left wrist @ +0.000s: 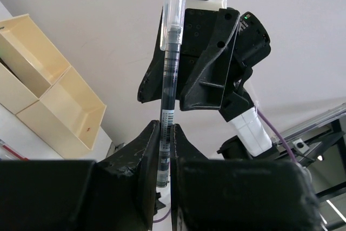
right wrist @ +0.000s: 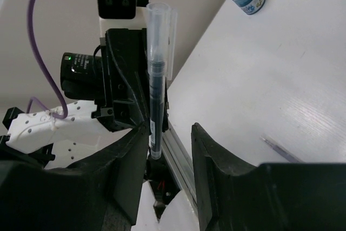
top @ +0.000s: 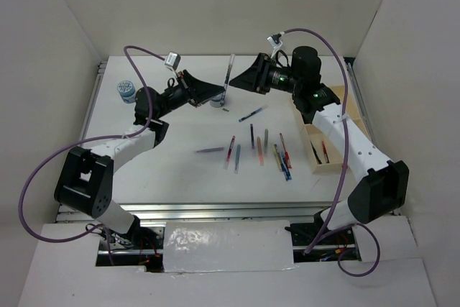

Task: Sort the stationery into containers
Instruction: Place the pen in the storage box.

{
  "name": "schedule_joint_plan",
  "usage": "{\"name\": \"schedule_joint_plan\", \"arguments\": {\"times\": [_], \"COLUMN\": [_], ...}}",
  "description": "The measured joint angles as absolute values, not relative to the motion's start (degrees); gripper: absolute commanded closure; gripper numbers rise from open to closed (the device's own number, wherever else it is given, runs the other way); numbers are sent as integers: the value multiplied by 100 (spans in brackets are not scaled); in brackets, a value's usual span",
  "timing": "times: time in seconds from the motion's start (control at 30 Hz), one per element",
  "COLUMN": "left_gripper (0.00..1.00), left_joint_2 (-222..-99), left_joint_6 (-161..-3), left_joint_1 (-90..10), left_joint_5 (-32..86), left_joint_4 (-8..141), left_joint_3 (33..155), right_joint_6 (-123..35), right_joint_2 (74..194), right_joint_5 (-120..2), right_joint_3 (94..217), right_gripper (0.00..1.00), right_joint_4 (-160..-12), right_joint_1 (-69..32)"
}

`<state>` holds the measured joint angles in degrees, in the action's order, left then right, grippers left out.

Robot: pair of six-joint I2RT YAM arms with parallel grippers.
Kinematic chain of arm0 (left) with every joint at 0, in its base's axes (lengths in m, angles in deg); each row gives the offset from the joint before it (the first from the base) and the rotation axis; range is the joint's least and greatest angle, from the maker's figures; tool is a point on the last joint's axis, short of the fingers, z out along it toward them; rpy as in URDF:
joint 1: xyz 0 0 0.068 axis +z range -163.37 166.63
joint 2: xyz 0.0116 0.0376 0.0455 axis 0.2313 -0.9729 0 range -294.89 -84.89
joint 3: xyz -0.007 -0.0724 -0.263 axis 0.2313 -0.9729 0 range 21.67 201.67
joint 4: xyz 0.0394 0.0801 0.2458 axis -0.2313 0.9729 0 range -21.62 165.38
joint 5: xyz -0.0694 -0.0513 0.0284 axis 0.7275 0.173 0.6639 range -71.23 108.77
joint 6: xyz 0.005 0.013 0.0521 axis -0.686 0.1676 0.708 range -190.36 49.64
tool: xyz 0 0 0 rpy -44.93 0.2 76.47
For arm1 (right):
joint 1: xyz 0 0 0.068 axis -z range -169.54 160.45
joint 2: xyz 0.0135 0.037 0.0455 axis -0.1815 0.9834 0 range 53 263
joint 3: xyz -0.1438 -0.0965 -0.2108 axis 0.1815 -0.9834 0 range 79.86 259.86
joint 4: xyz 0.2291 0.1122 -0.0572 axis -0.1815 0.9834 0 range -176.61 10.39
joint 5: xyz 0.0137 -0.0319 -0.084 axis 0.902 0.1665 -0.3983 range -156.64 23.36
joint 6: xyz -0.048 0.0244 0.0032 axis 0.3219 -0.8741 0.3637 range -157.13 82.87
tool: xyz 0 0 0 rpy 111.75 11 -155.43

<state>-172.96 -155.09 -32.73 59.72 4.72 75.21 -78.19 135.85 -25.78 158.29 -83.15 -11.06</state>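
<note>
left hand: left gripper [left wrist: 167,133] pinched tight on the lower barrel of a pen [left wrist: 170,68]. The pen stands straight up out of my jaws, clear-capped end on top.
right hand: right gripper [right wrist: 170,133] is part-way wide with one jaw either side of that pen, nothing clamped. The barrel sits close to one jaw, with a clear gap to the other.
step: my read is a mid-air hand-off, left to right, above the table [top: 180,134].
do it well: centre the barrel between the right jaws before closing, or the far jaw shoves the pen sideways against my left grip. Grab above the left jaws and below the cap. Left lets go only once right is firm.
risk: thin, slick barrel, so releasing early means a drop.
target: tray [top: 327,169] lies behind and below my right hand, by its forearm, with a couple of pens in it.
left to do: loose pens [top: 259,149] on the table beneath both hands, and a pot [top: 126,91] out past my left wrist.
</note>
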Motion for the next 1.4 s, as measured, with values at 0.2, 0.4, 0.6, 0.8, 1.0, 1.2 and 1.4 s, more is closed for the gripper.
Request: {"name": "schedule_joint_plan", "arguments": {"times": [0.2, 0.4, 0.6, 0.8, 1.0, 1.2, 1.4], "left_gripper": [100, 100, 100, 25, 1, 1, 1], "left_joint_2": [-17298, -17298, -17298, -17303, -17309, -17375, -17010], "left_joint_6": [-15627, -15627, -15612, -15424, -14163, -11765, -9785], "left_joint_1": [-3275, -3293, -3367, -3395, -3179, -2604, -3327], "left_joint_5": [5928, 5911, 5913, 5915, 6171, 5957, 4503], "left_joint_4": [374, 370, 381, 608, 2778, 5803, 7342], "left_joint_3": [7493, 7466, 7438, 7442, 8070, 9600, 9562], "right_joint_6": [-7823, -7819, -7823, -7819, -6975, -3994, -1395], "right_joint_2": [13594, 13779, 13934, 13954, 13683, 13128, 12361], "right_joint_5": [-2543, -2545, -2550, -2530, -2499, -3050, -4265], "right_joint_3": [15875, 16032, 16111, 16131, 16139, 16566, 15482], "right_gripper": [57, 61, 73, 95, 100, 100, 100], "right_joint_4": [-8470, -8542, -8588, -8584, -7823, -5325, -4123], "right_joint_1": [-1165, -1259, -1299, -1259, -462, 996, 2161]}}
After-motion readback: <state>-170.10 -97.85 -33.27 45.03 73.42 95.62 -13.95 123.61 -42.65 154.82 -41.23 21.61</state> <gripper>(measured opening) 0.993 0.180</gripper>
